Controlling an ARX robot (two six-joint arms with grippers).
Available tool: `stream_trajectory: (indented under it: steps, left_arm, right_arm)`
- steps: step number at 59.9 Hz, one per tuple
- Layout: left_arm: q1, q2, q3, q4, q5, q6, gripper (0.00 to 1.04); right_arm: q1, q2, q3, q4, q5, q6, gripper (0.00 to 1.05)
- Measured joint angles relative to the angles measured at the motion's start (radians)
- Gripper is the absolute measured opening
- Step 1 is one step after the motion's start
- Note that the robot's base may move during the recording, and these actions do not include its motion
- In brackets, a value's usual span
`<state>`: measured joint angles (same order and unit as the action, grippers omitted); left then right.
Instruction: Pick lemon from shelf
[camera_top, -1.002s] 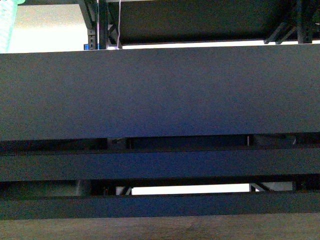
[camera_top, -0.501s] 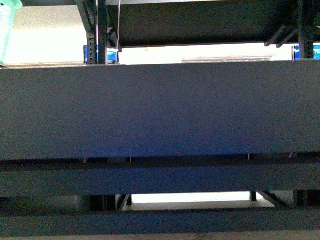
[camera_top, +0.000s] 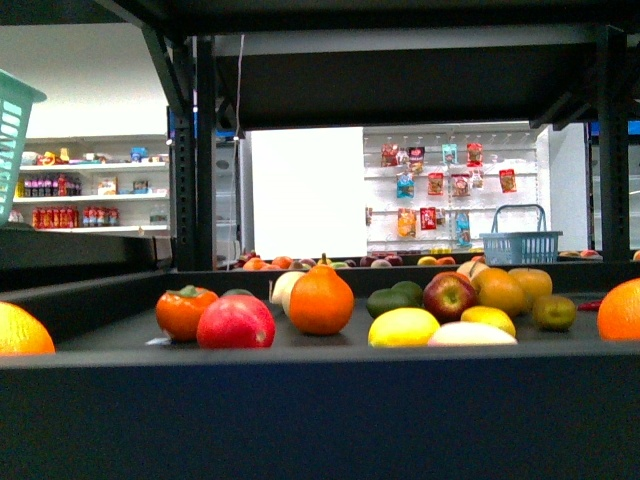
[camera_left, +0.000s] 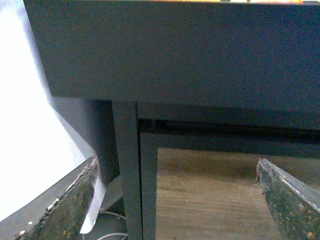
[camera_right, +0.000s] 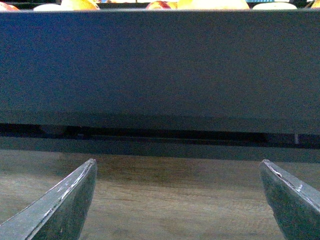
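Far ahead of the jaws, the back of the shop is bright, with a white wall (camera_top: 100, 80) and lit shelves of bottles (camera_top: 80, 195) off to their left. Straight ahead is a big white board (camera_top: 306, 192). To the right of it is a wall of snack packets (camera_top: 430, 180), with a blue basket (camera_top: 520, 246) below them.
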<state>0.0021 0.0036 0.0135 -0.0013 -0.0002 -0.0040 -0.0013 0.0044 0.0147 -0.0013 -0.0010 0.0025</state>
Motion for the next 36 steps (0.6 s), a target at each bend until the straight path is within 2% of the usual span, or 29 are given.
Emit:
stream_trajectory:
  steps: [36]
  left_arm:
    - [0.000, 0.000, 0.000, 0.000, 0.000, 0.000, 0.97]
  right_arm:
    - [0.000, 0.000, 0.000, 0.000, 0.000, 0.000, 0.97]
